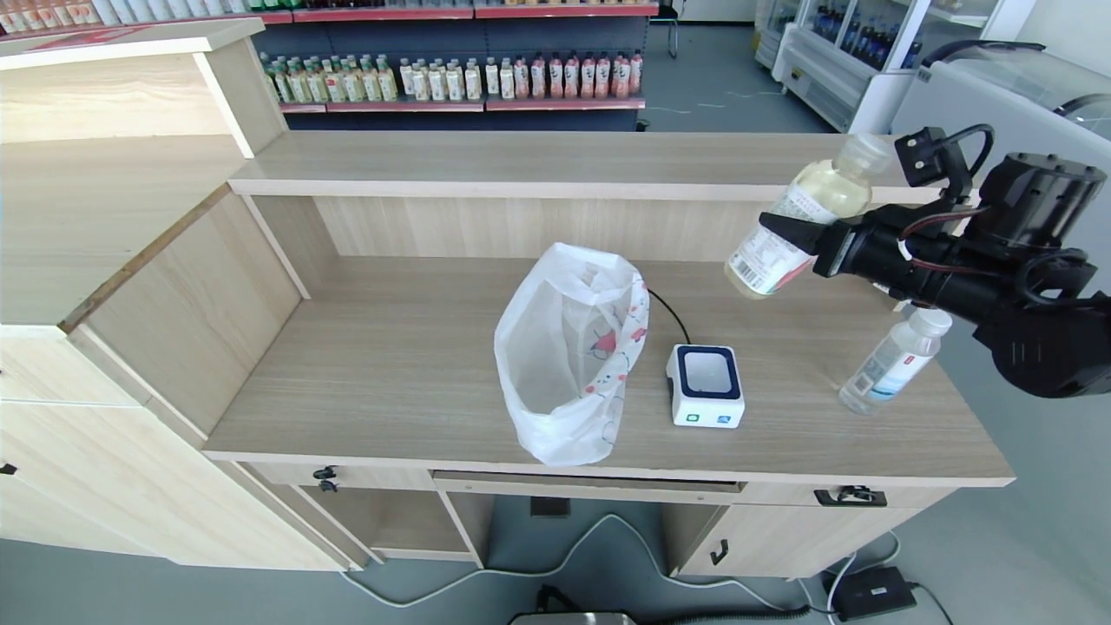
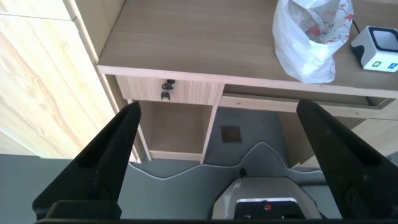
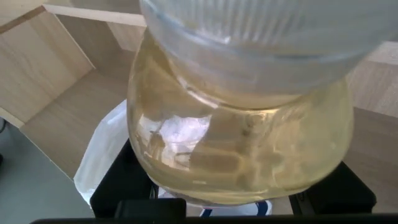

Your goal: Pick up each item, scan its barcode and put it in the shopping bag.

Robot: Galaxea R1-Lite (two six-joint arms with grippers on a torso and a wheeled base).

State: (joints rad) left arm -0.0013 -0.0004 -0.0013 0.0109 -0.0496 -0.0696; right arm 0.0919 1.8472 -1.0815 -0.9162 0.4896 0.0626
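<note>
My right gripper is shut on a bottle of pale yellow drink, held tilted in the air above the right part of the counter. The right wrist view looks down the same yellow bottle from its cap end. A white scanner with a dark window sits on the counter below and left of it. An open white shopping bag with red print stands left of the scanner. A clear water bottle stands near the counter's right edge. My left gripper hangs open, high in front of the counter's left part.
The wooden counter has a raised back ledge and a tall side wall at the left. A black cable runs from the scanner toward the back. Shelves of bottles stand behind. Drawers and cables lie below the counter.
</note>
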